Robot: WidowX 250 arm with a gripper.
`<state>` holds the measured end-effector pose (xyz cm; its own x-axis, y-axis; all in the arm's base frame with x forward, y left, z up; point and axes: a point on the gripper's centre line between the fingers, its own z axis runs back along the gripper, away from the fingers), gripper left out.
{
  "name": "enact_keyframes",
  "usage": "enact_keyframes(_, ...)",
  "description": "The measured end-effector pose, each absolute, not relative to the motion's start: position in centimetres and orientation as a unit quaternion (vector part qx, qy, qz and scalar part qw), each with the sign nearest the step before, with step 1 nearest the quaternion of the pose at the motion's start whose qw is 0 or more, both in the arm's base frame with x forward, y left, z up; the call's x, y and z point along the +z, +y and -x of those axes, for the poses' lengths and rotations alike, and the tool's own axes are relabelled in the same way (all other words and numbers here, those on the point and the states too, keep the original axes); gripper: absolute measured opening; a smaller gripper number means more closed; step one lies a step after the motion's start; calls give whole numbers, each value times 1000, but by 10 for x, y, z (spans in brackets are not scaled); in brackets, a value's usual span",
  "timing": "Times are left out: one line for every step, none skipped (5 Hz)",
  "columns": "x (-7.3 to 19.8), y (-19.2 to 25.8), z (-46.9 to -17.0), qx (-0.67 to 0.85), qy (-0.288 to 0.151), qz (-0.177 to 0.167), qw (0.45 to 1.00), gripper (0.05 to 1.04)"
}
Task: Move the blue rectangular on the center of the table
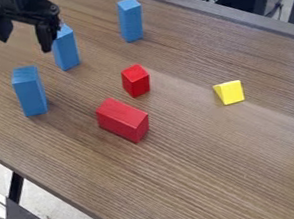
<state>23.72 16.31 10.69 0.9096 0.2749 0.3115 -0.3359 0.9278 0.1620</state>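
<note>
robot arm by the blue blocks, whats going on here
The gripper hangs open at the upper left, holding nothing, one finger in front of a blue block as the camera sees it. The job is to move a blue block to the middle of the table, though which of the three upright ones isn't clear. Two red blocks, one small and one longer, and a yellow block sit nearby.
</note>
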Motion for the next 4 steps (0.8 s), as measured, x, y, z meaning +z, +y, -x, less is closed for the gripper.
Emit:
enact_keyframes(103,167,-235,165,-139,-104,971,998)
enact_keyframes(99,168,-229,174,-137,-87,971,998)
enact_keyframes(90,168,-220,193,-136,-67,969,998)
enact_keyframes(85,167,-215,217,-152,-52,963,998)
